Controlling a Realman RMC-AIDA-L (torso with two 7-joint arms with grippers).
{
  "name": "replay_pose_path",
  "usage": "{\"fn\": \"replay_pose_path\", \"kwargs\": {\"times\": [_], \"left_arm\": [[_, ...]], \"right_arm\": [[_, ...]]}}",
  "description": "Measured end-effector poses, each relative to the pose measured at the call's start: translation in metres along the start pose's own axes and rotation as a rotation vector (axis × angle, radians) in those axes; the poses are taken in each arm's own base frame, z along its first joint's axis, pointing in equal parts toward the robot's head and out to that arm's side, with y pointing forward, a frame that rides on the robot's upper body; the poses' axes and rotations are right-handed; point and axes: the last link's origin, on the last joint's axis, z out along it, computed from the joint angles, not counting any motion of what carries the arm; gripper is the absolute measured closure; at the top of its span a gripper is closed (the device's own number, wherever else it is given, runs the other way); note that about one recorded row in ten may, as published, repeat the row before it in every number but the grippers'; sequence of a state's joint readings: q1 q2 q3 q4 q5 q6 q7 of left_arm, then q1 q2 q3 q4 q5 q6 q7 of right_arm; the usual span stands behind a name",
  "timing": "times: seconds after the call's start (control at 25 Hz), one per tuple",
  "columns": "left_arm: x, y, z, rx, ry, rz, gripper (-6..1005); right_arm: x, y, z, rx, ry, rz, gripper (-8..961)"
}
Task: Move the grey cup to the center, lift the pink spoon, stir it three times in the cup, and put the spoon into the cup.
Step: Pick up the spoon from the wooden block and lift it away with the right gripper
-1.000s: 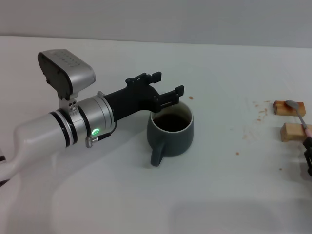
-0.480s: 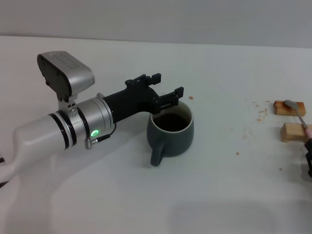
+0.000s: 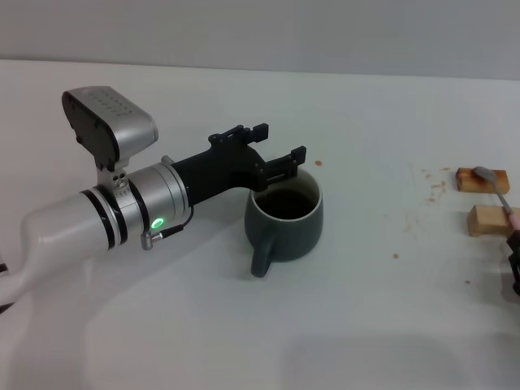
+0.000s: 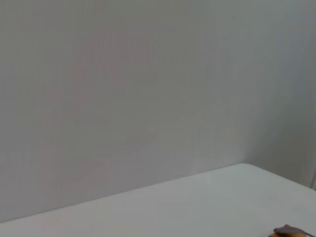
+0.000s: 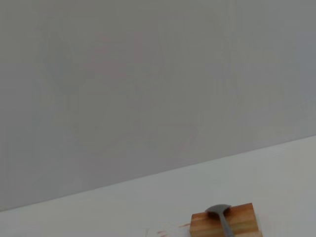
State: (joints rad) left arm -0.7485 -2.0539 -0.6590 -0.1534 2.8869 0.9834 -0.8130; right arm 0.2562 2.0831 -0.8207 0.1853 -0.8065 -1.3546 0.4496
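Note:
The grey cup [image 3: 284, 219] stands upright mid-table with dark liquid inside and its handle toward me. My left gripper [image 3: 280, 140] is open, level with and just behind the cup's far left rim, with nothing between its fingers. The pink spoon [image 3: 497, 185] lies across two wooden blocks at the right, bowl on the far block. Its bowl also shows in the right wrist view [image 5: 218, 211] and at the edge of the left wrist view [image 4: 291, 230]. My right gripper [image 3: 514, 258] is at the right edge, closed on the spoon's handle, mostly cut off.
Two small wooden blocks, the far one [image 3: 481, 179] and the near one [image 3: 487, 219], hold the spoon; the far one also shows in the right wrist view [image 5: 242, 219]. Small reddish-brown specks [image 3: 431, 191] dot the white table between cup and blocks. A grey wall runs behind the table.
My left arm has not moved. The cup, the spoon and the right arm have not moved.

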Motion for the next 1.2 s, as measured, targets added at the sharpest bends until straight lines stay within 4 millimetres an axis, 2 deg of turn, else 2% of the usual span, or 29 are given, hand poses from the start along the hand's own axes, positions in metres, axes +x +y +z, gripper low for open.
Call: {"fn": "replay_pose_path", "kwargs": {"times": [0.2,0.4,0.92,1.2], "left_arm": [[-0.0002,0.0001,0.0,-0.001,-0.001,0.0,206],[-0.0005,0.0,-0.0004,0.0,-0.001,-0.001,205],[-0.0005,-0.0001,-0.0005,0.001,-0.001,-0.003,206],[-0.0005,-0.0003,-0.0006,0.002,0.0,-0.004,205]], "right_arm": [[-0.0004,-0.0006,0.0001,0.008,-0.005,0.005,769],[-0.0002,-0.0006,-0.0002,0.012,-0.006,0.008,813],[-0.0016,-0.0019,-0.0001,0.022,-0.017,0.014,813],[-0.0033,-0.004,0.0002,0.028,-0.024,0.078,813]]}}
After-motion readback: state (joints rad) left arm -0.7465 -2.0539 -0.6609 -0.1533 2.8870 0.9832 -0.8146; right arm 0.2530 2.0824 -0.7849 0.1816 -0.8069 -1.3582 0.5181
